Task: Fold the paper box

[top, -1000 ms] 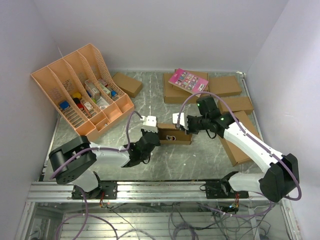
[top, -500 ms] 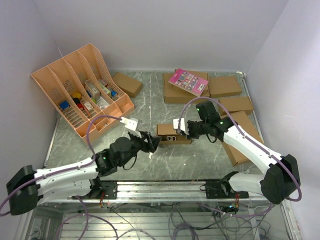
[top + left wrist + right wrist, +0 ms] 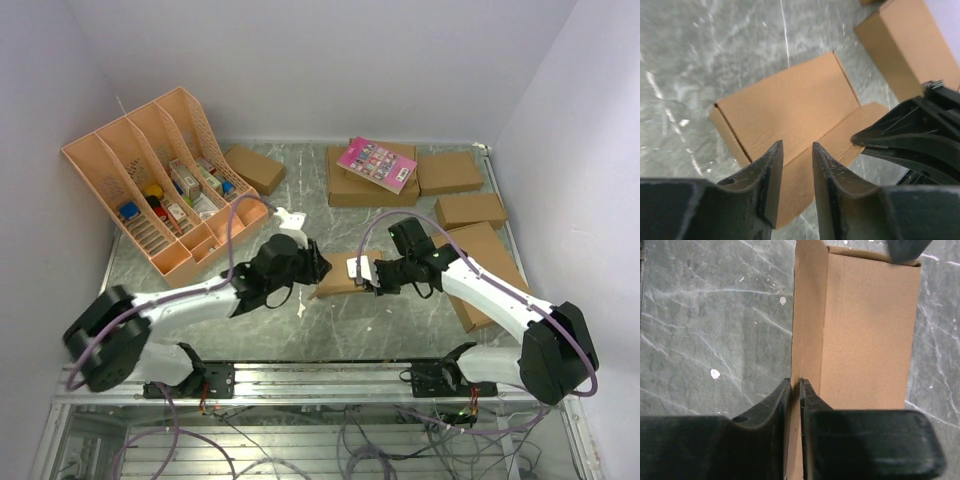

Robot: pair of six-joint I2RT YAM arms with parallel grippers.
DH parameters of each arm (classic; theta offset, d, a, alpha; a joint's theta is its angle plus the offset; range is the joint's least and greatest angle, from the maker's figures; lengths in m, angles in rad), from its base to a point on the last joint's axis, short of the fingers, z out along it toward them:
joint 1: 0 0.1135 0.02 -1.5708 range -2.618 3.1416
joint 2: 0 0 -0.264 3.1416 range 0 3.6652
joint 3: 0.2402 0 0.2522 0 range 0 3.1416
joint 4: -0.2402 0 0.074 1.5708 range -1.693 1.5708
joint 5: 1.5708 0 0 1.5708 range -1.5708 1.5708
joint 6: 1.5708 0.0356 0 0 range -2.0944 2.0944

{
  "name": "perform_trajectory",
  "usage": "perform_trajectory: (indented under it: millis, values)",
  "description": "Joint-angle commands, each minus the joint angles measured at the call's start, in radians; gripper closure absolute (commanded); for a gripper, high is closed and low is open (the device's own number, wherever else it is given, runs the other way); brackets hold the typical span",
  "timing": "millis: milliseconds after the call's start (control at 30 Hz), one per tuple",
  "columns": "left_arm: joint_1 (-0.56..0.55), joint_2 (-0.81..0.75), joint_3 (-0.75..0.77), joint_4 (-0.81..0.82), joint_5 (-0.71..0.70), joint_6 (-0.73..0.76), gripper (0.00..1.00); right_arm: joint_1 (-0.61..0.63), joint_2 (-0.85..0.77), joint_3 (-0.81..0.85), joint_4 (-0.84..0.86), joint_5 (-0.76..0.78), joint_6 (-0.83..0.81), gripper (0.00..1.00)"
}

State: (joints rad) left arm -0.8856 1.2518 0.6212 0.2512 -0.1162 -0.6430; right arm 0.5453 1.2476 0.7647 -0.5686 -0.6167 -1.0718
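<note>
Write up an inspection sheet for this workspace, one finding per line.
Surface: grey marbled table, nothing spilled.
Job's things: paper box, partly folded, one flap raised.
Clutter: peach file rack holding small items; closed brown boxes at the back and right, one bearing a pink card.
Claws: left claw parted over the box, gripping nothing; right claw pinched on the raised flap's edge.
Cables: purple cables looping over both arms; loose wires below the front rail.
Surroundings: plain white walls.

Orange file rack back-left; pink card atop flat brown box, back centre.
</note>
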Motion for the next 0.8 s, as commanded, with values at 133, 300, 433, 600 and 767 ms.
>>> perform_trajectory:
  millis: [133, 300, 433, 600, 767]
  values:
    - [0.010, 0.275, 0.073, 0.091, 0.283, -0.035, 0.68, 0.002, 0.023, -0.024, -0.047, -0.013, -0.030, 0.65]
    - [0.012, 0.305, 0.046, 0.101, 0.275, -0.040, 0.68, -0.072, 0.001, 0.047, -0.192, -0.174, -0.101, 0.48]
    - [0.020, 0.306, 0.047, 0.099, 0.272, -0.032, 0.68, -0.190, 0.005, 0.112, -0.252, -0.373, -0.067, 0.42]
    - [0.028, 0.306, 0.062, 0.103, 0.283, -0.027, 0.67, -0.229, 0.075, 0.076, 0.015, -0.204, 0.267, 0.80]
    - [0.035, 0.284, 0.065, 0.126, 0.275, -0.036, 0.66, -0.229, 0.202, 0.100, 0.037, -0.055, 0.342, 0.97]
